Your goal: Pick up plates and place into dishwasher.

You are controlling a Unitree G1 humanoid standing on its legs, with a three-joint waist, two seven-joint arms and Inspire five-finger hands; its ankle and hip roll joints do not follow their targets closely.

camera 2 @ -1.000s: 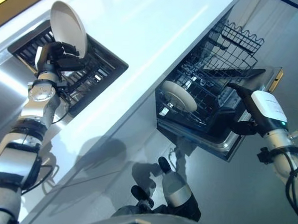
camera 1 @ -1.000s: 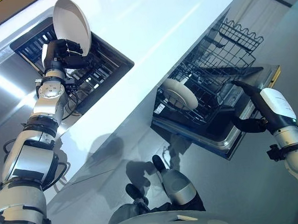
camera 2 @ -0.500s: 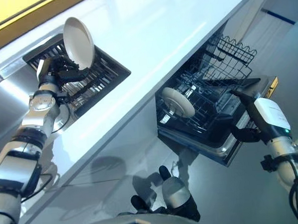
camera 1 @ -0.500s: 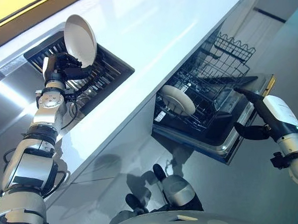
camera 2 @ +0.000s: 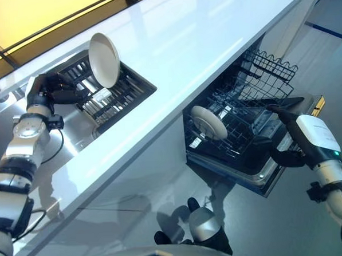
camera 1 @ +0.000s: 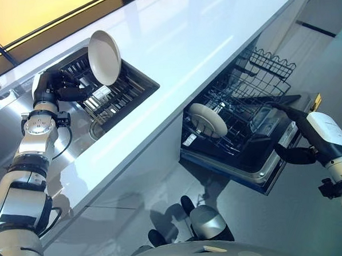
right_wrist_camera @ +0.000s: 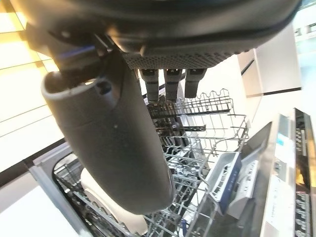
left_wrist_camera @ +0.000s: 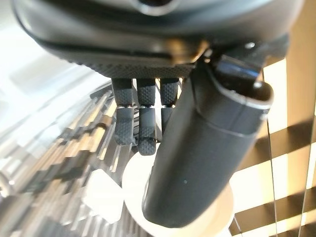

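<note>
no legible text, labels, numbers or signs anywhere

Long glossy white tabletop [camera 1: 183, 30] running diagonally, bright reflections along it. Steel sink [camera 1: 96, 129] recessed at one end, dark grid rack [camera 1: 120, 93] inside. Amber-lit window [camera 1: 33, 15] with dark frame bars behind. Grey polished floor [camera 1: 134, 187] below, reflective. White cabinet front [camera 2: 295, 35] at far end.

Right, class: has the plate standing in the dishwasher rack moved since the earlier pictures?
No. The plate stands at the same end of the dishwasher rack, nearest the counter; the camera itself has shifted.
</note>
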